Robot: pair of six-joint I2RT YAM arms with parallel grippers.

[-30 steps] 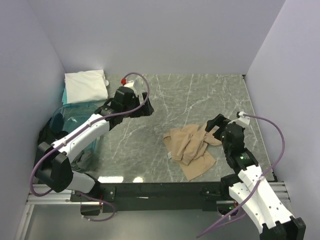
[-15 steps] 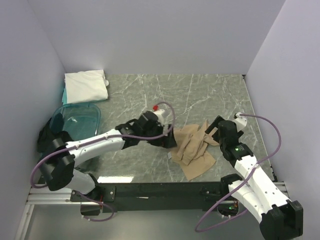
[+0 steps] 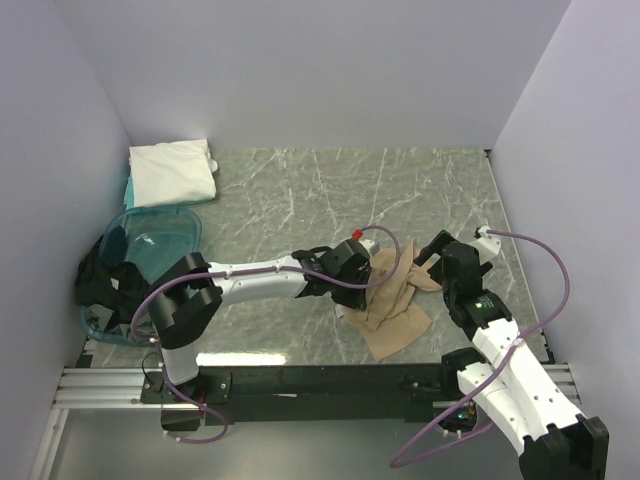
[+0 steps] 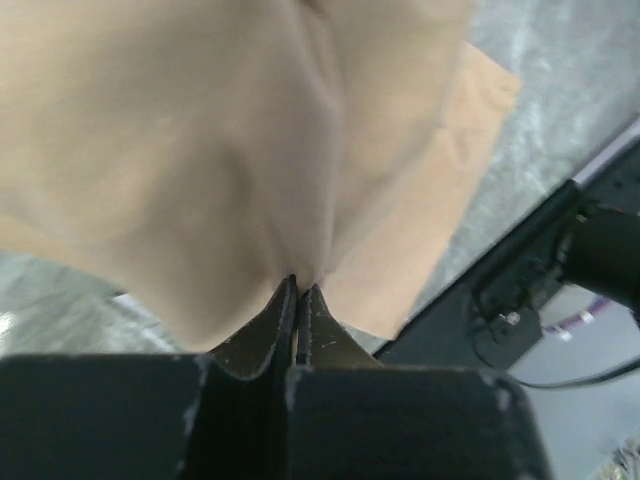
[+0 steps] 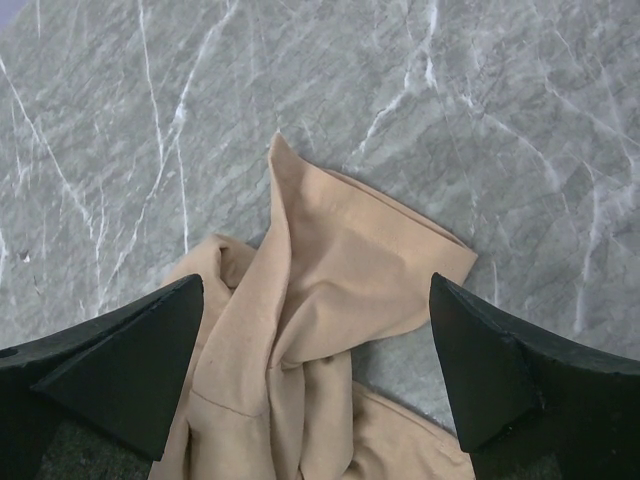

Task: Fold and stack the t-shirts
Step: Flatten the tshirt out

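A crumpled tan t-shirt (image 3: 398, 310) lies on the marble table right of centre. My left gripper (image 3: 358, 279) reaches across to its left part and is shut, pinching a fold of the tan fabric (image 4: 200, 150) at the tips of the left gripper (image 4: 298, 286). My right gripper (image 3: 432, 256) hovers over the shirt's right side. In the right wrist view the right gripper (image 5: 315, 283) stands open, its jaws wide on either side of the twisted tan shirt (image 5: 330, 260), not touching it. A folded white t-shirt (image 3: 172, 172) lies at the back left corner.
A clear blue-green bin (image 3: 150, 235) stands at the left, with dark clothing (image 3: 100, 278) hanging over its left side. The black front rail (image 3: 320, 380) runs just below the tan shirt. Grey walls close in the left, back and right sides.
My left arm swung from the back left, near the white shirt, across to the tan shirt and shut on its fabric. The right gripper stayed open and barely shifted.
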